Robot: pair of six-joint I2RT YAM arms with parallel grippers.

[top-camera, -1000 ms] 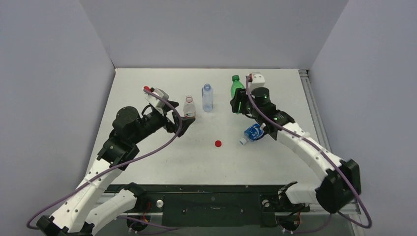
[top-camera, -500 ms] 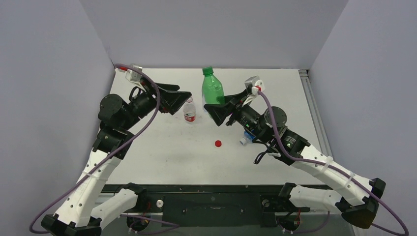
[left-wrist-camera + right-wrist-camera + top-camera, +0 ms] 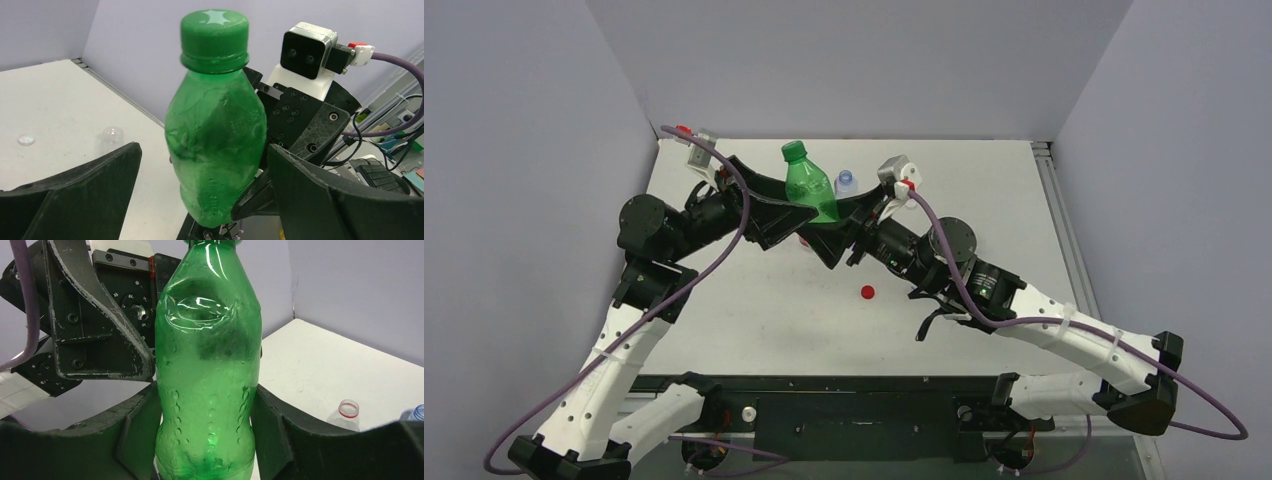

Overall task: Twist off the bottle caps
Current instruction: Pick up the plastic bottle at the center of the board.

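The green bottle point(image 3: 810, 196) hangs upright above the table, its green cap point(image 3: 795, 152) screwed on. My right gripper point(image 3: 834, 228) is shut on its lower body; in the right wrist view both fingers press the green bottle point(image 3: 207, 390) at the waist, right gripper point(image 3: 206, 425). My left gripper point(image 3: 203, 150) stands open on either side of the green bottle point(image 3: 215, 130), below the cap point(image 3: 215, 24), with a gap on each side. A loose red cap point(image 3: 867, 292) lies on the table.
An uncapped clear bottle with a blue neck ring stands behind the grippers. An uncapped clear bottle with a red neck ring point(image 3: 348, 410) stands beyond the green one. The white table point(image 3: 984, 190) is walled at the back and sides.
The right arm carried the green bottle up and to the left, into the span of the left gripper. The left gripper swung in to meet it. The lying blue-labelled bottle is now hidden.
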